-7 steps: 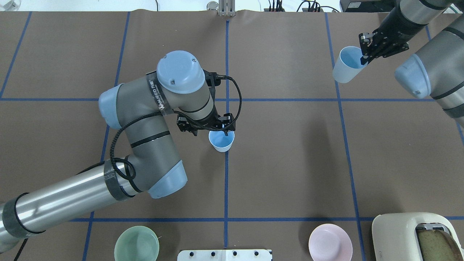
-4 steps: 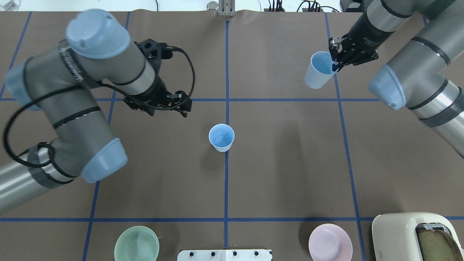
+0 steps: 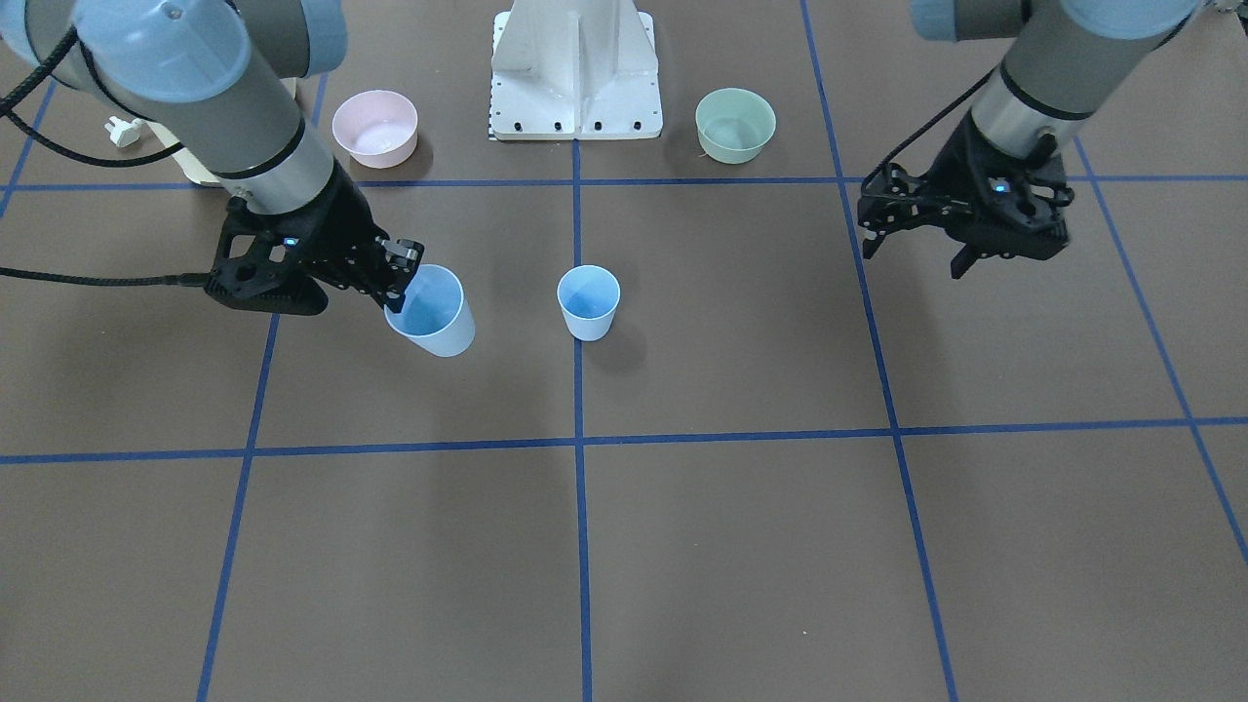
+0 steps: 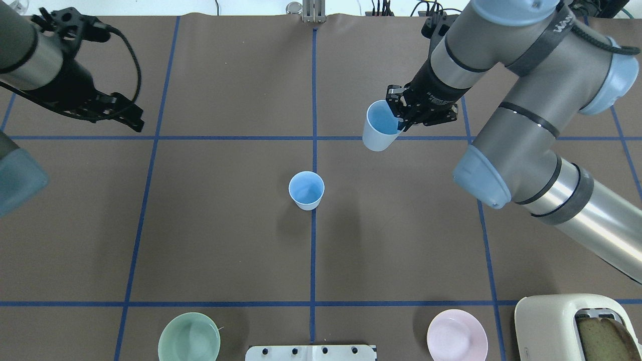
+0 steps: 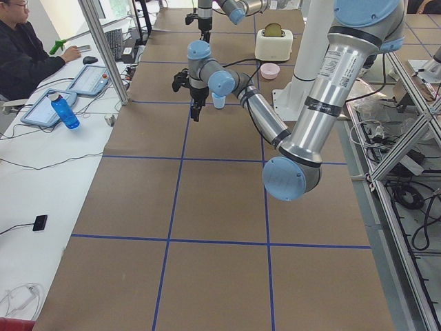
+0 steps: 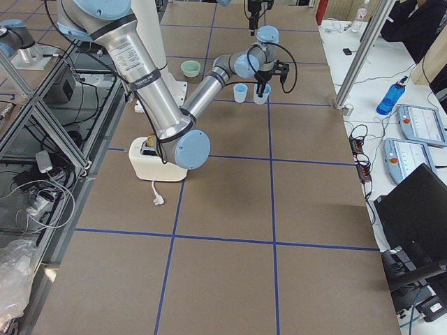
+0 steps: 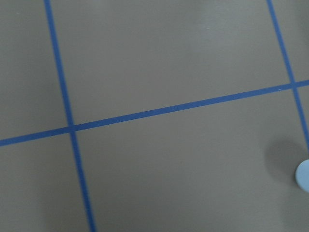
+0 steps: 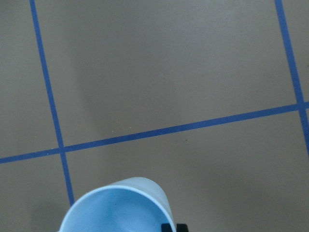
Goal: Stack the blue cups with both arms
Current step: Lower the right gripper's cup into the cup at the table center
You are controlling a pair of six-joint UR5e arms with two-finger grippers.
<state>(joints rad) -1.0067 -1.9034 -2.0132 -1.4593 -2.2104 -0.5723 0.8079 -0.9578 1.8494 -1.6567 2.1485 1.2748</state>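
Observation:
One blue cup [image 4: 306,190] stands upright on the table's centre line, also in the front view [image 3: 588,301]. My right gripper [image 4: 404,118] is shut on the rim of the second blue cup [image 4: 379,131]. It holds the cup tilted above the table, beyond and to the right of the standing cup. In the front view the held cup [image 3: 430,311] hangs left of the standing one. The right wrist view shows its rim [image 8: 116,205]. My left gripper [image 4: 131,116] is open and empty at the far left, well away from both cups; it also shows in the front view [image 3: 912,249].
A mint-green bowl [image 4: 189,337] and a pink bowl [image 4: 457,334] sit near the robot's base on either side of the white pedestal [image 3: 576,68]. A cream toaster [image 4: 577,326] stands at the near right corner. Operators sit at desks beside the table's far edge.
My left arm has let go of the centre cup and swung away to the far left. My right arm has carried its cup leftward toward the centre.

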